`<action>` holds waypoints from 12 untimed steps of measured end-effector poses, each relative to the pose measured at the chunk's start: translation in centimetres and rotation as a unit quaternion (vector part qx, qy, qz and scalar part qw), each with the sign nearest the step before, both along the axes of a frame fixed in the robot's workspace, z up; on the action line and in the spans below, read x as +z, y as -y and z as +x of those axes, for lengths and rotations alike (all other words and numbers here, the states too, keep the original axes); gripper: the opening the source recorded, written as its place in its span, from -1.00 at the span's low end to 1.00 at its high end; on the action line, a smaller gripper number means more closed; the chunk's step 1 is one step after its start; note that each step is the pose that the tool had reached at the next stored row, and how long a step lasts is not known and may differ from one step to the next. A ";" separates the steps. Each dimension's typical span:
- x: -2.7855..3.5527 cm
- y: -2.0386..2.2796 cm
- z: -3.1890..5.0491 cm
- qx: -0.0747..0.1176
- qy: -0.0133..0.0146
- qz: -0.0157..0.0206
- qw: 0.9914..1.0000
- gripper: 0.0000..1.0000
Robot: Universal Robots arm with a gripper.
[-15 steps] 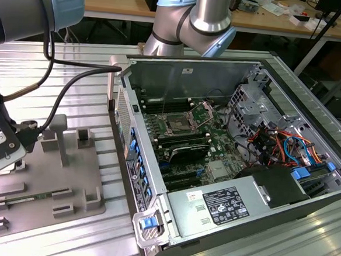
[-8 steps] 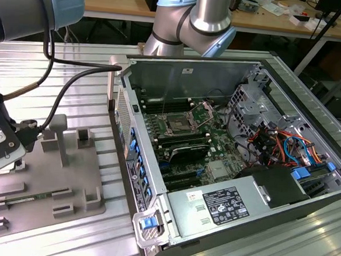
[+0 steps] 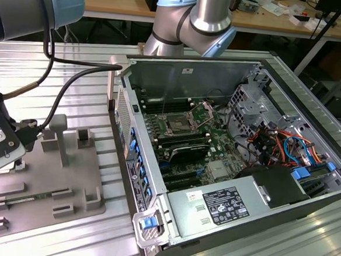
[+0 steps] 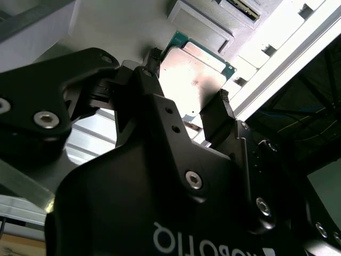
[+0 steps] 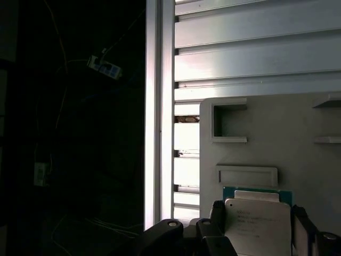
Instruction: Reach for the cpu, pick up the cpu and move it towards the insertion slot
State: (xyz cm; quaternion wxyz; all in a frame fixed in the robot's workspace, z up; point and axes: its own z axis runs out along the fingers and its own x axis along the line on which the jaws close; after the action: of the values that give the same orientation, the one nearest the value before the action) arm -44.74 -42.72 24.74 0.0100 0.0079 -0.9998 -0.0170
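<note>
**Now the gripper is pinching the cpu at the grey plate**

In both wrist views the gripper (image 4: 185, 88) is pressing its two black fingers (image 4: 217, 111) against opposite edges of the cpu (image 4: 198, 68), and the chip is sitting between them, silvery top showing. The cpu is staying over the grey plastic plate (image 5: 298, 138), near a walled recess (image 5: 229, 124). It is lifted. In the exterior view the gripper is hanging at the exterior view's left, well apart from the open computer case (image 3: 186, 70). Inside that case the motherboard (image 3: 218, 152) is carrying the insertion slot (image 3: 176, 124).
</note>
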 end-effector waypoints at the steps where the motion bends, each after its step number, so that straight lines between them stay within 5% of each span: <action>1: 0.00 0.00 0.01 0.000 0.000 0.000 1.000 0.09; 12: 0.30 0.00 0.02 0.000 0.000 0.000 1.000 0.09</action>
State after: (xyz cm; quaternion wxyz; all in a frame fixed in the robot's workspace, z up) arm -44.72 -42.71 25.04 0.0101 0.0079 -0.9998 -0.0170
